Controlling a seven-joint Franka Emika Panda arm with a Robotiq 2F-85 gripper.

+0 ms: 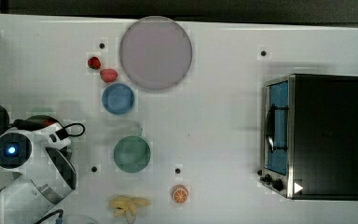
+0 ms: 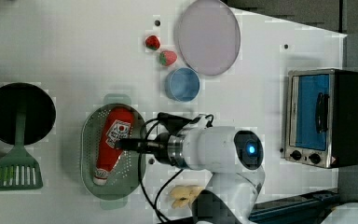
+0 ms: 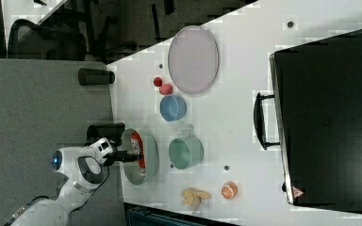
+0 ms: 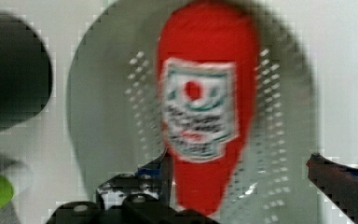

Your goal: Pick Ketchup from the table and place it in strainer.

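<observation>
Ketchup [image 2: 113, 142] lies flat inside the strainer [image 2: 89, 154], label up, cap toward one end. Gripper [image 4: 242, 179] hovers just above it, jaws spread wide apart, grasping nothing. Strainer rests on the worktop [image 2: 74, 56].

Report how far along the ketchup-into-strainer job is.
Done: the Ketchup lies on its side inside the strainer, as the left view shows. In hand: nothing; in the wrist view the gripper stands open with its fingers on either side of the bottle's narrow end, not clamped on it. Left: probably only drawing the arm away.
</observation>
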